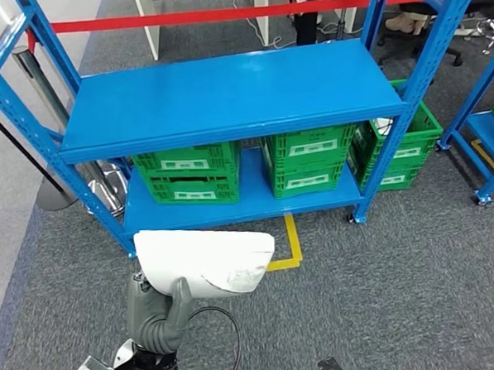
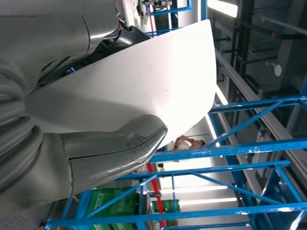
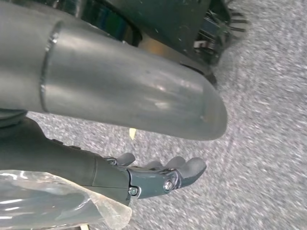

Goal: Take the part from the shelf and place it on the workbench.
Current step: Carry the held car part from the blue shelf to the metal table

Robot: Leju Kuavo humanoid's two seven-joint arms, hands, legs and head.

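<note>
Part [image 1: 204, 260] is off the shelf [image 1: 227, 95] and in the left robot hand [image 1: 156, 314]: white curved panel, held in front of the rack, low in the head view, above grey carpet [image 1: 393, 293]. Thumb clamps over the near edge of the panel; the other fingers are hidden behind it. Left wrist view confirms: thick grey thumb [image 2: 119, 148] pressed on the white part [image 2: 145, 81], panel spanning across the hand, blue rack beams behind.

Right robot hand [image 3: 159, 175] hangs over the carpet, holding nothing, fingers extended and slightly curled, apart from each other. Some clear plastic wrap [image 3: 54, 201] sits at the wrist, next to the forearm.

Shelf: blue steel rack, top deck bare. Lower deck carries two stacks of two green crates [image 1: 191, 173] side by side, each with white labels. Third stack of two green crates [image 1: 402, 148] sits on the floor just beyond the rack's right upright, something white inside, can't tell what. Yellow floor tape [image 1: 288, 249] in front of the rack. Red barrier bar [image 1: 223, 15] runs behind it. Second blue rack [image 1: 489, 131] at far right.
</note>
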